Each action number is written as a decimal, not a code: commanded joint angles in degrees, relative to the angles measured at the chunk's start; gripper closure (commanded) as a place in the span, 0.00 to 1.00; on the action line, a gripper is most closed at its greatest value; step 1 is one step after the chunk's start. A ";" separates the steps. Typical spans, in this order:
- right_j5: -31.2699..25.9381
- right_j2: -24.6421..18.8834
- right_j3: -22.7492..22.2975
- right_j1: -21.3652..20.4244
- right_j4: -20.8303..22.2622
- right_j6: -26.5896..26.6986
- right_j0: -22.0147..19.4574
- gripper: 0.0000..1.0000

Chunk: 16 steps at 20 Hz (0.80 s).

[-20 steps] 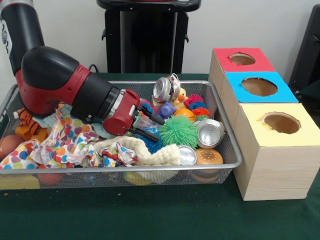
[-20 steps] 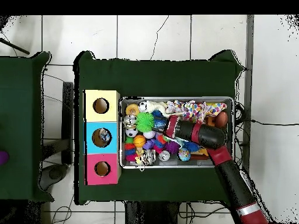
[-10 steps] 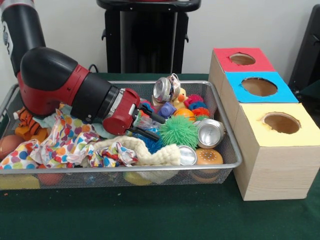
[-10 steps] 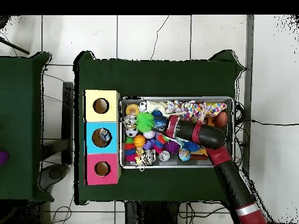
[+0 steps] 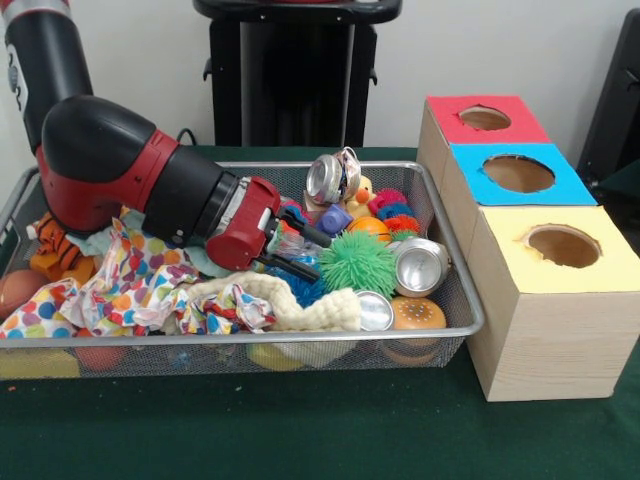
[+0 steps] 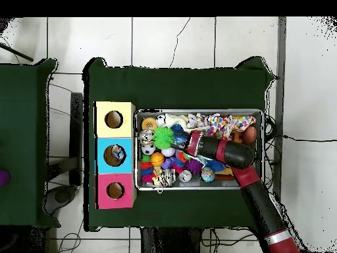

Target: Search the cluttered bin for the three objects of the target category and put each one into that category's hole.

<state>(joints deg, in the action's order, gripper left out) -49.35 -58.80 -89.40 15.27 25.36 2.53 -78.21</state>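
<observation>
A wire bin [image 5: 470, 300] holds mixed toys: a green spiky ball [image 5: 357, 262], silver cans [image 5: 420, 266] [image 5: 332, 178], a burger toy [image 5: 417, 314], small balls and a spotted cloth [image 5: 130, 285]. My gripper [image 5: 300, 252] lies low over the bin's middle, pointing at the green ball. Its fingers [image 5: 310, 237] stand apart around a clear bluish item; no firm hold shows. In the overhead view the gripper [image 6: 187, 145] sits just right of the green ball [image 6: 163, 138]. Beside the bin stand red [image 5: 445, 125], blue [image 5: 475, 185] and yellow [image 5: 610, 265] boxes, each with one hole.
A tiger toy [image 5: 50, 245] and an orange ball [image 5: 15, 290] lie at the bin's left end under my arm. The bin rim [image 6: 263, 151] and boxes [image 6: 102, 155] sit on green cloth. Something lies inside the blue box's hole [image 6: 117, 155].
The arm and gripper have not moved; the gap between the fingers looks the same. The toys in the bin have not shifted.
</observation>
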 commanded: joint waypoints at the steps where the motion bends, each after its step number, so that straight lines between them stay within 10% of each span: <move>1: 2.36 5.46 11.56 2.06 2.65 5.35 0.35 0.00; 16: 6.18 9.95 13.53 -2.65 6.08 0.30 4.04 0.00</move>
<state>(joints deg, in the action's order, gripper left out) -48.22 -56.96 -88.71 12.59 26.31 2.53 -75.35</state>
